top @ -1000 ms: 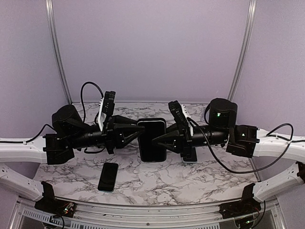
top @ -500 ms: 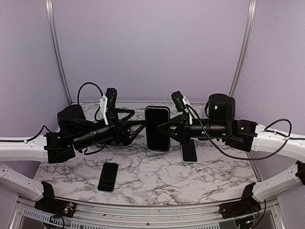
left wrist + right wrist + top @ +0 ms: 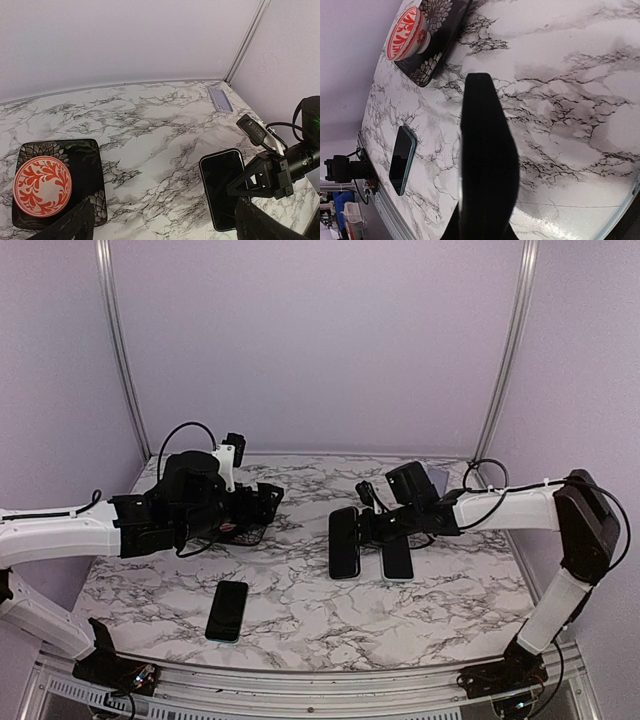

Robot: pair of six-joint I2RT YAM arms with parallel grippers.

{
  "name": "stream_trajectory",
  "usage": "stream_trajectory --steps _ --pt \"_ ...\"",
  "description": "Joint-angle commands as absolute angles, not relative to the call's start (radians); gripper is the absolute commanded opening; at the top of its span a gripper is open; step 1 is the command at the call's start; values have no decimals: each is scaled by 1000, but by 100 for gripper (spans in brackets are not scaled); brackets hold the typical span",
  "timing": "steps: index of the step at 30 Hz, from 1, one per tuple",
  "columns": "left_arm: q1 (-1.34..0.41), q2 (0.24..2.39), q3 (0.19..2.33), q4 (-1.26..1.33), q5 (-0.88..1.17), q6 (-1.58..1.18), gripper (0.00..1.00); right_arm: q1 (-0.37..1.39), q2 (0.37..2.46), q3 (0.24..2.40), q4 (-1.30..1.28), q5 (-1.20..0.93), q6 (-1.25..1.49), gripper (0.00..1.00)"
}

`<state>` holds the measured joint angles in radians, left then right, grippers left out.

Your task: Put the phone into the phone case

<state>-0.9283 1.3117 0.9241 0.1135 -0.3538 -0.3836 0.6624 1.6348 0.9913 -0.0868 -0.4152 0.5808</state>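
Observation:
A black phone (image 3: 344, 543) with a thin pale rim is held tilted above the table, right of centre. My right gripper (image 3: 366, 529) is shut on its right edge; the left wrist view shows the phone (image 3: 220, 187) and that gripper (image 3: 260, 176) beside it. In the right wrist view the phone (image 3: 485, 165) juts forward from my right gripper (image 3: 482, 227) and hides its fingers. A pale lilac phone case (image 3: 220, 99) lies flat in the far right corner. My left gripper (image 3: 262, 512) stands open and empty at the left, well apart from the phone, its fingertips (image 3: 70, 227) at the frame's bottom corners.
A black patterned tray (image 3: 90, 165) holding a red-and-white bowl (image 3: 42, 185) sits under my left gripper. A second dark phone (image 3: 397, 558) lies just right of the held one. A teal-edged phone (image 3: 228, 610) lies near the front left.
My left gripper opened, let go of the phone and pulled back left over the tray. My right gripper brought the phone down from upright in mid-air to a tilt lower over the table.

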Motion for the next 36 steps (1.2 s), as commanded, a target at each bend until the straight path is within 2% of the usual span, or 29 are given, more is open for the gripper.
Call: stream_trajectory --steps 1,14,15,17,20,23,29,36 --pt "-919 1291 907 64 -379 -404 99 651 1703 1089 36 -532 674 0" --pt "-907 1305 892 62 -350 -418 99 617 1895 1136 64 -620 690 0" --pt "-907 1305 891 61 -350 -418 99 613 1901 1137 64 -620 690 3" --pt "-905 1304 892 60 -350 -422 99 603 1910 1137 52 -611 689 15" --pt "-904 1304 888 60 -350 -419 99 590 1917 1136 16 -581 669 28" --pt "-901 1303 886 60 -350 -419 99 587 1921 1144 -45 -545 639 35" --pt "-898 1305 887 60 -345 -423 99 586 1917 1173 -164 -470 577 38" --pt "-896 1309 888 61 -342 -423 99 624 1870 1236 -348 -252 507 40"
